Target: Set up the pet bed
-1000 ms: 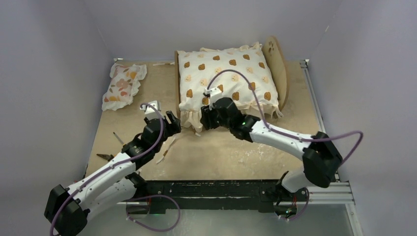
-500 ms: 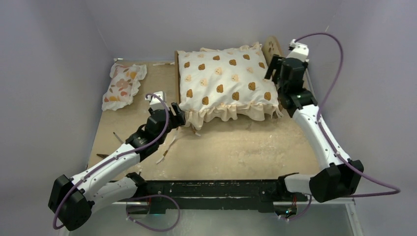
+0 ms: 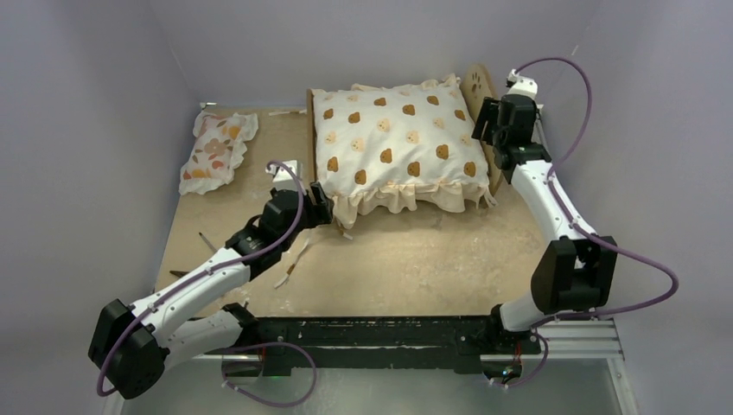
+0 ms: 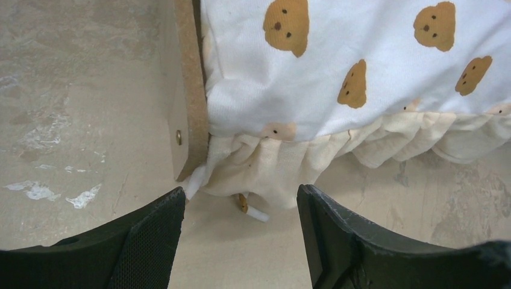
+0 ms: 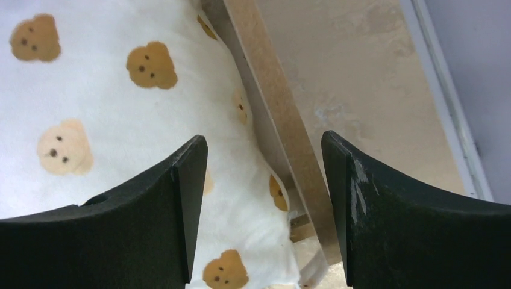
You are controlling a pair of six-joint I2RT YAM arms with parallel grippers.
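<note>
Light-wood pet bed frame (image 3: 478, 86) stands far back on the tan surface (image 3: 415, 259), carrying a cream bear-print cushion (image 3: 393, 138). Likely light and stiff, so grip the board edges. Left claw (image 4: 241, 198) and right claw (image 5: 265, 150) both gape, empty.

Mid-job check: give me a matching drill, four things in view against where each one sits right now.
1 bear-print cushion
2 floral pillow
3 left gripper
4 right gripper

A open, over the headboard edge of the pet bed
B on the table, far left
C open, at the cushion's near-left ruffle
D lying in the bed

Pairs: 1-D, 2-B, 3-C, 4-A
</note>
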